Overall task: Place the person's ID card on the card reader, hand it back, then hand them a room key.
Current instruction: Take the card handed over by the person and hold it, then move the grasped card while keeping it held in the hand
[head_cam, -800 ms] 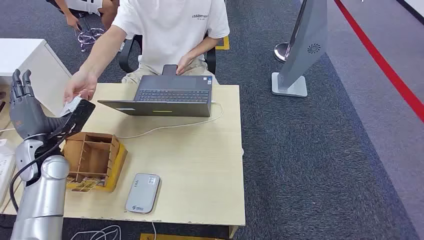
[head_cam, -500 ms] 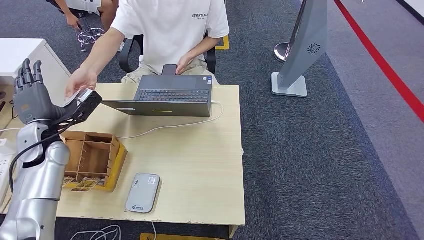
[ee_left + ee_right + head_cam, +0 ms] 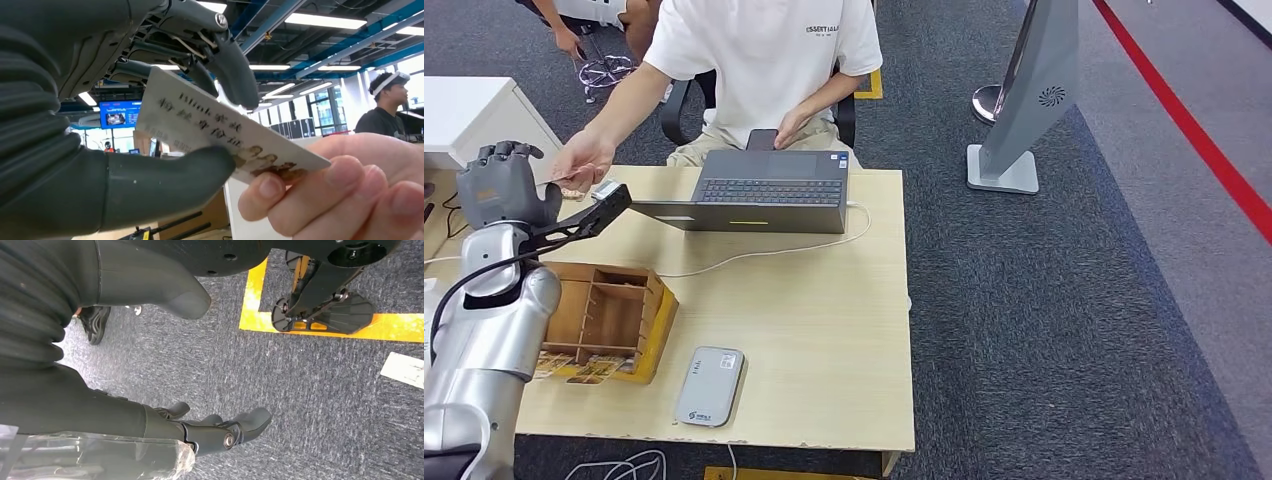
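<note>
Now left hand closing on ID card (image 3: 220,137).

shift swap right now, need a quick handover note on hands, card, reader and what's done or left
Left hand: closing on the ID card between thumb and fingers; the person's hand grips the card's other end.
Right hand: hangs over the floor, holds nothing.
Card reader: on the table's near edge, nothing on it.
Done: card is at the handover point; it is passing from the person to the left hand.
Left: finish the card exchange, then hand over a room key.
</note>
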